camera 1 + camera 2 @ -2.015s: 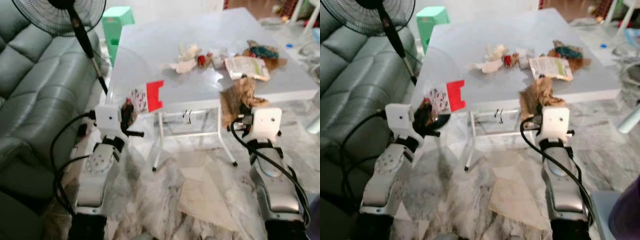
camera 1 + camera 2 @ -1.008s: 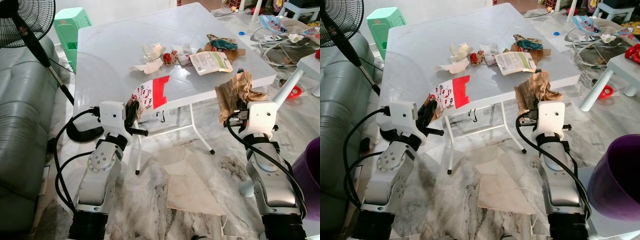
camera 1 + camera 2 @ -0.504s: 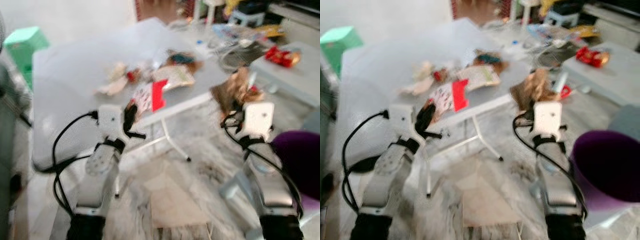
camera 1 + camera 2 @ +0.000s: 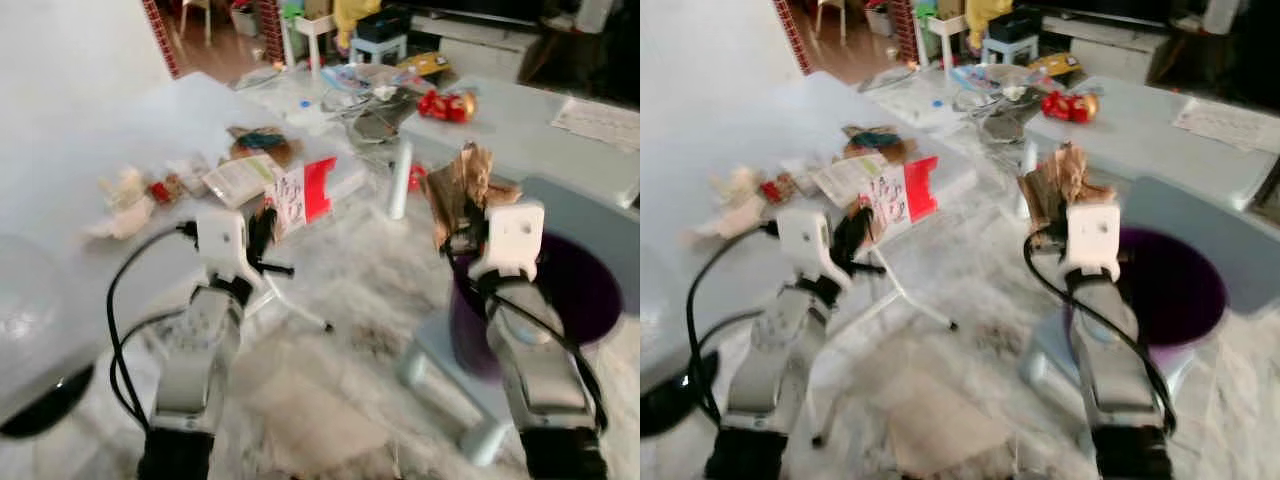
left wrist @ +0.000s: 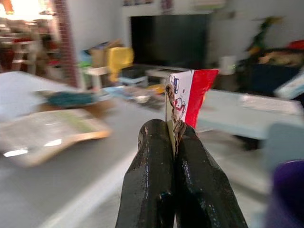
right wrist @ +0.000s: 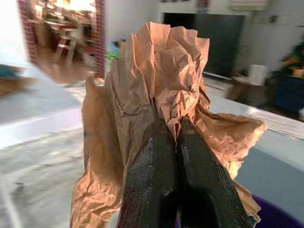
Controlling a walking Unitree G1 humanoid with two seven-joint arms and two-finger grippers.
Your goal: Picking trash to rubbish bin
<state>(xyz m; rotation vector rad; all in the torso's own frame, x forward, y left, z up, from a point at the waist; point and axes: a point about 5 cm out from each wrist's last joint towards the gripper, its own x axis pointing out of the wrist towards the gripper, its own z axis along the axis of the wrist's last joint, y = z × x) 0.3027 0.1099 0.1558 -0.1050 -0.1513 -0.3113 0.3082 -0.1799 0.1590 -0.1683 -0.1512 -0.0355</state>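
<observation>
1. I judge I am in the carry step: both arms are loaded and held up in front of me, and nothing has gone into the bin yet.
2. My left gripper [image 5: 173, 137] is clamped tight on a red and white wrapper [image 5: 189, 97], which sticks up above the fingertips, over the floor beside the white table [image 4: 70, 180].
3. My right gripper [image 6: 167, 130] is pinched closed on a crumpled brown paper bag [image 6: 161, 90]; the paper fans up and around the fingers.
4. The purple rubbish bin [image 4: 585, 290] stands on a small light-blue stool at my right, just behind and below the right forearm. Its mouth is open. I can make out dark purple inside it and no trash, though the view is blurred.
5. Next, I reckon the right arm needs to reach over the bin's mouth before the fingers part, so the bag drops inside rather than onto the rim. The left arm is farther off and would need me to turn or reach across.
6. More trash [image 4: 240, 175] lies on the white table: papers, packets and small scraps.
</observation>
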